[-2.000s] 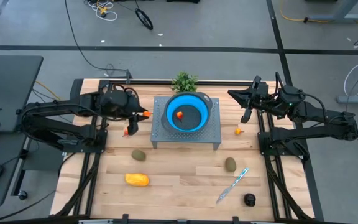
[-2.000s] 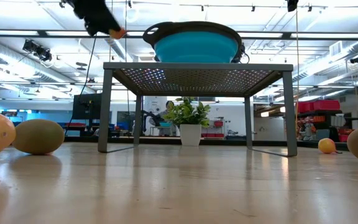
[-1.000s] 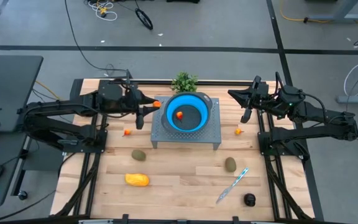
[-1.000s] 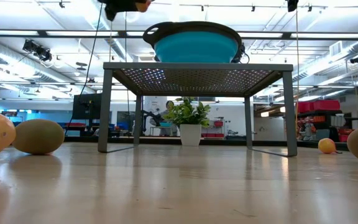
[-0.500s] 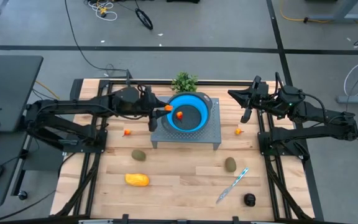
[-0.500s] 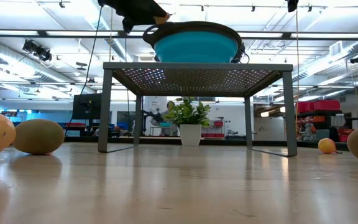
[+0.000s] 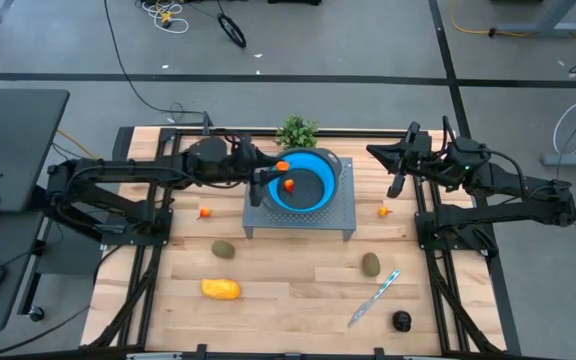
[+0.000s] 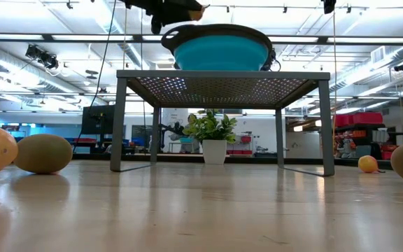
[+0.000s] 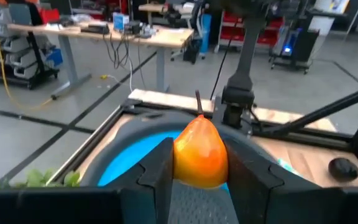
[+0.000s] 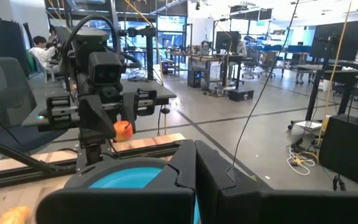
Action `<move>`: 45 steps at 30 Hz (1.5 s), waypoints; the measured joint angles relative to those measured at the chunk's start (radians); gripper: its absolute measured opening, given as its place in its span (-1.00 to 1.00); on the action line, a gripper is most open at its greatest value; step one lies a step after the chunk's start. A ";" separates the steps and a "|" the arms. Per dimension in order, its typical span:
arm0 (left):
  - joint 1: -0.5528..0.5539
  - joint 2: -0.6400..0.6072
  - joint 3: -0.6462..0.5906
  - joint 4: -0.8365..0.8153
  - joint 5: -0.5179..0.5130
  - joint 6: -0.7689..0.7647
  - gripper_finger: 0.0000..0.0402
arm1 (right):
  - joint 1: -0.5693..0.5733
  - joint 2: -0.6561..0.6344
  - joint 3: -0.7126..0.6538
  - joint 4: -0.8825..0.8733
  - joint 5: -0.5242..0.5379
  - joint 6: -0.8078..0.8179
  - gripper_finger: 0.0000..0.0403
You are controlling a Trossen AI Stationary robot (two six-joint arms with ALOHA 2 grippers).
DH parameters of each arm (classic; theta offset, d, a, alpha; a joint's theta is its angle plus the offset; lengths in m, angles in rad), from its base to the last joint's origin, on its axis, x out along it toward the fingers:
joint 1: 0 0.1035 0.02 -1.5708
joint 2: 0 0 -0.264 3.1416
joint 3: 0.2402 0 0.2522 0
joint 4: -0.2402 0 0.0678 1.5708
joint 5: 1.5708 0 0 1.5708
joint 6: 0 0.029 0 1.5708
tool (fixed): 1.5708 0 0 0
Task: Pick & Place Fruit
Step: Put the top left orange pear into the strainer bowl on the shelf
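One small orange fruit [image 9: 201,154] sits pinched in left gripper [image 9: 197,180].

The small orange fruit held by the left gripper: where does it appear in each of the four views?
High view: orange fruit over the blue bowl's left rim, in the left gripper.
Low view: top edge, above the bowl's left rim.
Left wrist view: centre, between the two fingers.
Right wrist view: left of centre, under the far arm.
Shared landmark: the blue bowl.

Bright, even overhead lighting; wrist views slightly soft.
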 joint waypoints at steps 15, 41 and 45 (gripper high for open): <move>0.006 0.041 -0.001 -0.052 0.006 -0.018 -0.38 | 0.000 0.000 0.000 -0.008 0.000 0.000 -1.00; 0.027 0.196 0.125 -0.047 0.066 0.004 -0.27 | 0.000 0.000 0.000 -0.016 0.000 0.000 -1.00; 0.027 0.196 0.125 -0.047 0.066 0.000 -0.09 | 0.000 0.000 0.000 -0.022 0.000 0.000 -1.00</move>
